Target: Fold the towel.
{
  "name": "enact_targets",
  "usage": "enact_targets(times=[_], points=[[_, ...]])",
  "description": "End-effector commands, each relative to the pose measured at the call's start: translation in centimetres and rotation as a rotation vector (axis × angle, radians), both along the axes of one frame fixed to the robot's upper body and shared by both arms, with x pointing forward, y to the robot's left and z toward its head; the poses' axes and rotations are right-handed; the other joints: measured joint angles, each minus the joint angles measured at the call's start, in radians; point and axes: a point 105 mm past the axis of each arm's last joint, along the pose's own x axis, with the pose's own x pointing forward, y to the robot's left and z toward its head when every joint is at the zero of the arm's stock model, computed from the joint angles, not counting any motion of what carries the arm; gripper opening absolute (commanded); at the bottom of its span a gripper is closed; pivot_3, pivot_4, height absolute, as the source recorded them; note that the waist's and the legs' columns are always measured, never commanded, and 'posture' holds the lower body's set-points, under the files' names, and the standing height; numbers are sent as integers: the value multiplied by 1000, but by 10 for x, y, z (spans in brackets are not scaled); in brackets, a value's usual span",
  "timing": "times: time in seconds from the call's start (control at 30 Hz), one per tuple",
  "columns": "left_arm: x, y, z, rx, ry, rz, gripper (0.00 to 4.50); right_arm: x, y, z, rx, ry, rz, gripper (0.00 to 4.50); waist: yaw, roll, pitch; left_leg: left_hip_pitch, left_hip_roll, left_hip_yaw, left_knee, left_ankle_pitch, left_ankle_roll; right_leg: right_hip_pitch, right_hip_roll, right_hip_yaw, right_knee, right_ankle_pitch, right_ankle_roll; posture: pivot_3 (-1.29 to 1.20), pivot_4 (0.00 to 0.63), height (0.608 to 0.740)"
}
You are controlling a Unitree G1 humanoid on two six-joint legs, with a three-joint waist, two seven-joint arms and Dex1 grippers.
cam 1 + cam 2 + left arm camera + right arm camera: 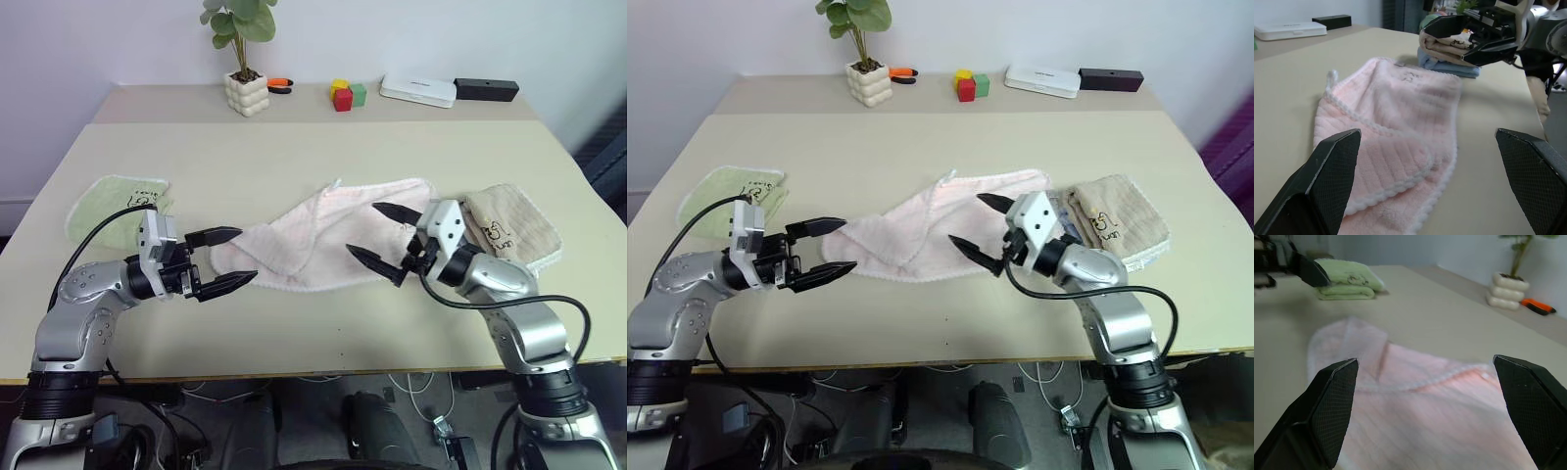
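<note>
The pale pink terry towel (318,238) lies crumpled and partly doubled over at the frame's centre, between the left gripper (226,259) and right gripper (385,236), both spread wide and empty, seemingly poised to pinch its two ends

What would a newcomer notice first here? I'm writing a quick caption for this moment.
A rumpled pink towel lies mid-table, partly folded over itself. The left gripper and the right gripper flank its two ends with jaws wide open, holding nothing. A folded green towel sits at the table's left edge and a beige towel beside the pink one's right end.
</note>
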Motion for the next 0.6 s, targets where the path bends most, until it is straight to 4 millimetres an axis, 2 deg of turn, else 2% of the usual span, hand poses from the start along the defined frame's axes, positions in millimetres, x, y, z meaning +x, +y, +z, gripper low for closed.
enact_targets(times=[0.03,0.17,0.23,0.43,0.6], points=[[3,-3,11,2,-57,-22,4500,2,-3,18,-1,-79,3,4489,2,0,0,0,0,0,0,0,0,0,0,0,0,0,0,0,150,740],[7,-6,5,61,-106,-32,4500,2,-1,17,-2,-95,7,4489,0,0,0,0,0,0,0,0,0,0,0,0,0,0,0,0,150,740],[13,-2,-5,156,-153,-23,4500,3,3,16,14,-101,-2,4489,-1,0,0,0,0,0,0,0,0,0,0,0,0,0,0,0,150,740],[25,-16,-26,279,-183,-65,4500,3,12,17,56,-120,-20,4489,2,0,0,0,0,0,0,0,0,0,0,0,0,0,0,0,150,740],[36,-25,-26,309,-243,-92,4500,-1,13,11,78,-120,-61,4489,3,0,0,0,0,0,1,0,0,0,0,0,0,0,0,0,150,740]])
